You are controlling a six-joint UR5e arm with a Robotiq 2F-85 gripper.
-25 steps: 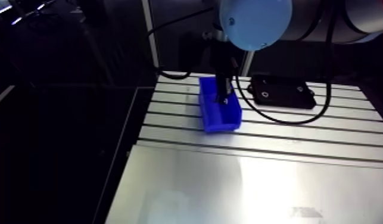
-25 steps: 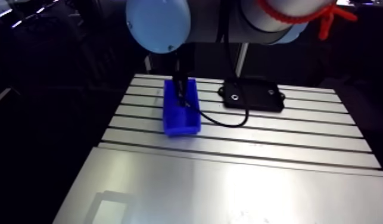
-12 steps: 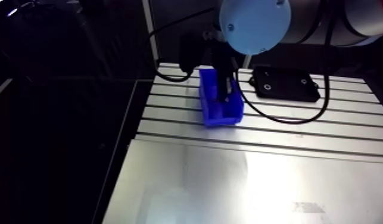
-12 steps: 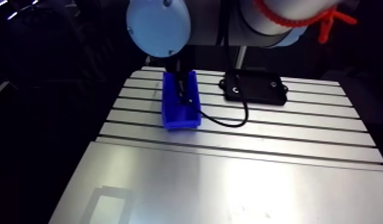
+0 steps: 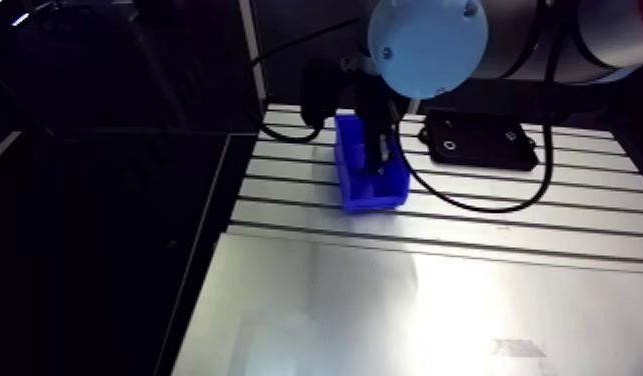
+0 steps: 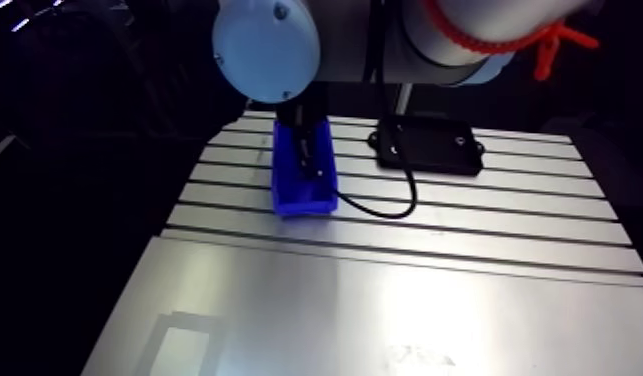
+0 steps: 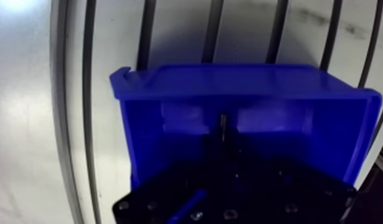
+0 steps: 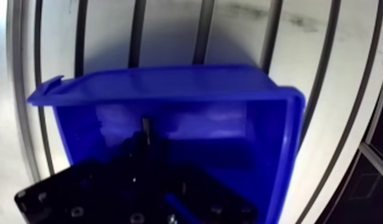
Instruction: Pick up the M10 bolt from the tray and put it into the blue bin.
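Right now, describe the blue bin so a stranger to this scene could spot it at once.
Start at the slotted aluminium table. On its far half, beside a flat black tray, stands the blue bin, with the gripper reaching down into it. It is the only bright blue, open-topped box on the table.

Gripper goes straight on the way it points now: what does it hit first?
The floor of the bin. The gripper points down into it, shut on the bolt, whose tip would probably touch the floor first. How much gap is left is unclear.
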